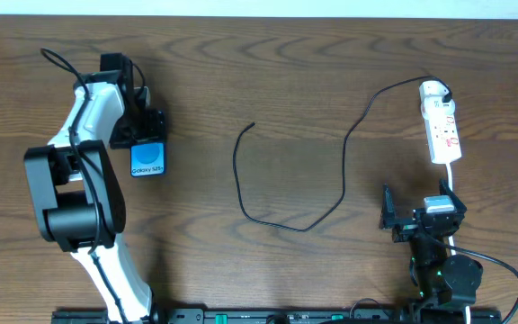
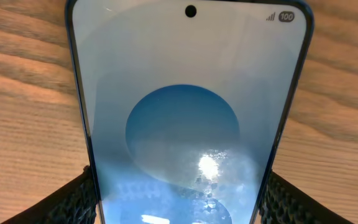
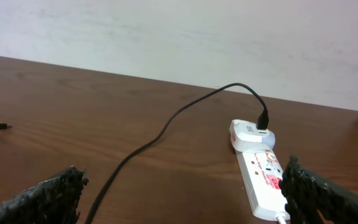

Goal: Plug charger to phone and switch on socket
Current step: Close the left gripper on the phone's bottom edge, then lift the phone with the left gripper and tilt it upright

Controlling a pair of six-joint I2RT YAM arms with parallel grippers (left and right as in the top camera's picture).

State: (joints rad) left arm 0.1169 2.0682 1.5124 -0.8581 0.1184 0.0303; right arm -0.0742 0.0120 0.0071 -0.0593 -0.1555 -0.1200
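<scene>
Left pincer (image 2: 179, 202): I have it narrowed on the phone (image 2: 185, 124), with one pad against each long edge near the middle. I cannot tell how firmly it grips.
Right pincer (image 3: 185, 199): it is spread wide and holds nothing. It sits well above the table (image 1: 286, 63), just short of the power strip (image 1: 445, 135).
Phone: it is at the left of the table, screen up and lit. Its charging port is hidden from every view.
Charger cable (image 1: 343, 171): it runs slack from the white adapter (image 1: 434, 90) in a loop across mid-table. Its plug tip (image 1: 253, 125) lies free, well apart from the phone.
Power strip: it is at the far right with the adapter seated in its far end. I cannot tell the switch positions.
Step in hand: I judge the phone is being secured; plugging in and switching on are not yet done.
Risk, grip: an edge hold on a slim, smooth body may let the phone twist or slip if I lift or turn it.
Risk, plug: the tip is thin and lies flat, so a wide pincer may nudge it aside rather than pick it up.
Risk, cable: pulling the loop taut could drag the adapter or shift the strip.
Risk, switch: pressing on the unsecured strip may slide it instead of tripping the rocker.
Containers: none in view, so there are no contents to report.
</scene>
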